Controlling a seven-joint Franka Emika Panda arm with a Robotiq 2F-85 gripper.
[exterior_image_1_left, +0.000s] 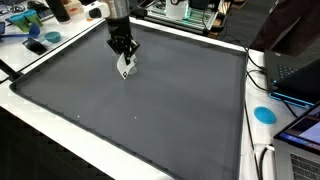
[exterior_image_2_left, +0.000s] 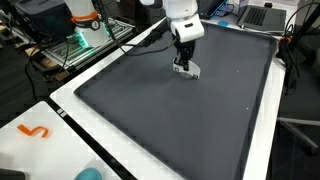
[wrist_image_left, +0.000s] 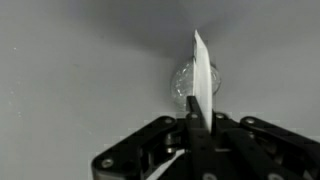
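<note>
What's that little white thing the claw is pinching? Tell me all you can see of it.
The white piece looks thin, flat and smooth, perhaps plastic, edge-on in the wrist view and tapering to a point. A rounded, glassy part lies against it. The shut gripper pinches it near the middle; the rest points at the dark mat. Whether it touches the mat is unclear.

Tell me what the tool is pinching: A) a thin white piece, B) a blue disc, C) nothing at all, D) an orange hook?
A: the tool is shut on a thin white piece, seen edge-on in the wrist view, with the dark grey mat behind it.
</note>
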